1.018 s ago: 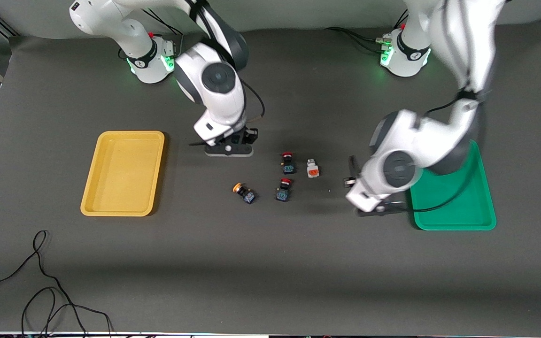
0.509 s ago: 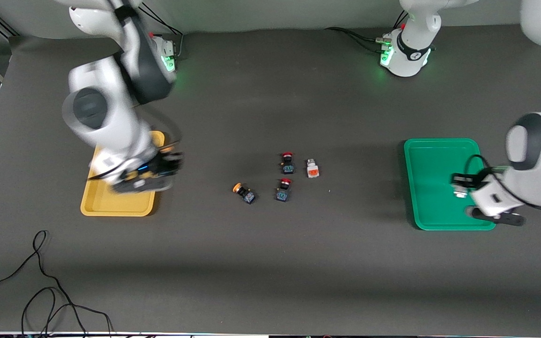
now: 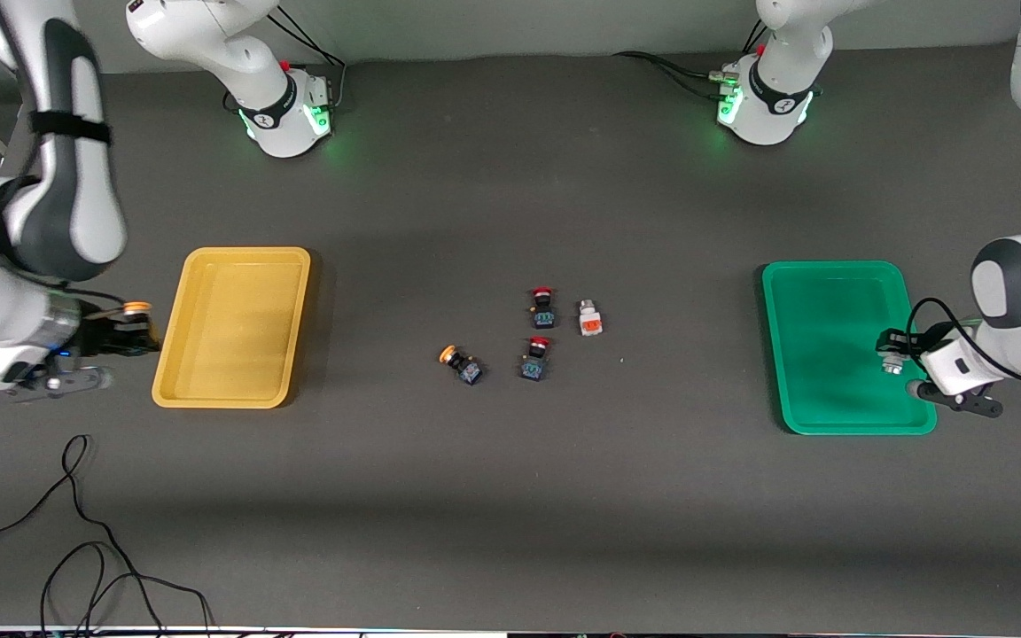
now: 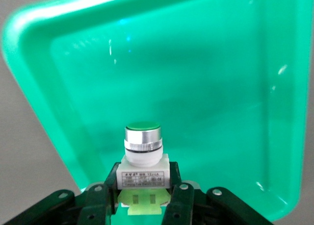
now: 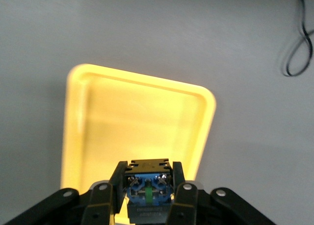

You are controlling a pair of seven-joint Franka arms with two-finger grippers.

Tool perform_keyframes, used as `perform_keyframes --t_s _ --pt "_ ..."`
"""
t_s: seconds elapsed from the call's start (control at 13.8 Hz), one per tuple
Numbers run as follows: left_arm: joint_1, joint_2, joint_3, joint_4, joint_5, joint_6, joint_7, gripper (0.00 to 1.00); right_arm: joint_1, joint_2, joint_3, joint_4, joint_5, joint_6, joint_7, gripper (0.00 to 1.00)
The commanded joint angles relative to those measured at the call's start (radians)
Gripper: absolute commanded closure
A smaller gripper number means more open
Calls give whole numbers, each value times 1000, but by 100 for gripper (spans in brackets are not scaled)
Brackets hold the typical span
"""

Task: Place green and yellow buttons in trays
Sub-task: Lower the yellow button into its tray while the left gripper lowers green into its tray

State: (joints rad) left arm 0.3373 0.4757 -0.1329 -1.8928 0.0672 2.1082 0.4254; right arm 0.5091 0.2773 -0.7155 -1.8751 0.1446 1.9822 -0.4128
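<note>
My right gripper [image 3: 131, 332] is shut on a black button with a yellow-orange cap [image 3: 135, 309], up over the table just outside the yellow tray [image 3: 209, 394], at the right arm's end. The right wrist view shows the button's blue underside [image 5: 147, 189] between the fingers and the yellow tray [image 5: 137, 122] ahead. My left gripper [image 3: 892, 357] is shut on a whitish button with a green cap [image 4: 142, 144], over the green tray [image 3: 816, 416], which fills the left wrist view [image 4: 221, 87]. A yellow-capped button [image 3: 460, 363] and a whitish orange-faced button [image 3: 589, 319] lie mid-table.
Two red-capped black buttons [image 3: 543, 306] [image 3: 535, 357] lie beside the whitish one mid-table. Loose black cables [image 3: 76, 532] lie near the front edge at the right arm's end; a loop of cable also shows in the right wrist view [image 5: 299, 43].
The right gripper swung from mid-table, across the yellow tray, to just outside its rim, carrying the yellow-capped button. The left gripper moved from beside the green tray to over it with the green-capped button.
</note>
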Motion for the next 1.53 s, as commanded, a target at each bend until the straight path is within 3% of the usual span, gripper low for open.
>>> perform_keyframes --t_s 0.0,0.22,0.44,0.58,0.65,0.73,0.8,1.09,1.31,1.45 --pt "31 3 -13 -78 13 105 15 100 5 -4 5 -177 38 212 -34 64" --pt "52 52 -13 -74 10 134 -2 100 12 49 10 -315 102 433 -64 64" --pt "46 52 -13 -68 16 128 -166 100 16 192 17 -314 298 449 -165 64" --pt "51 55 -13 -69 36 131 -178 100 29 215 17 -308 380 442 -224 64" --pt "51 57 -13 -68 37 131 -178 87 32 212 17 -305 380 435 -212 50" --pt "51 57 -13 -68 37 131 -175 44 32 212 17 -296 380 434 -209 18" --pt "52 57 -13 -66 39 128 -175 1 29 210 16 -283 381 432 -205 1" --pt "34 20 -23 -17 37 31 -188 0 38 180 -10 -166 356 235 -186 0" --pt "-46 -3 -39 104 25 -164 -195 0 68 131 -61 47 158 -27 -49 0" --pt "-95 -22 -40 170 11 -278 -217 2 75 123 -61 196 110 -193 7 0"
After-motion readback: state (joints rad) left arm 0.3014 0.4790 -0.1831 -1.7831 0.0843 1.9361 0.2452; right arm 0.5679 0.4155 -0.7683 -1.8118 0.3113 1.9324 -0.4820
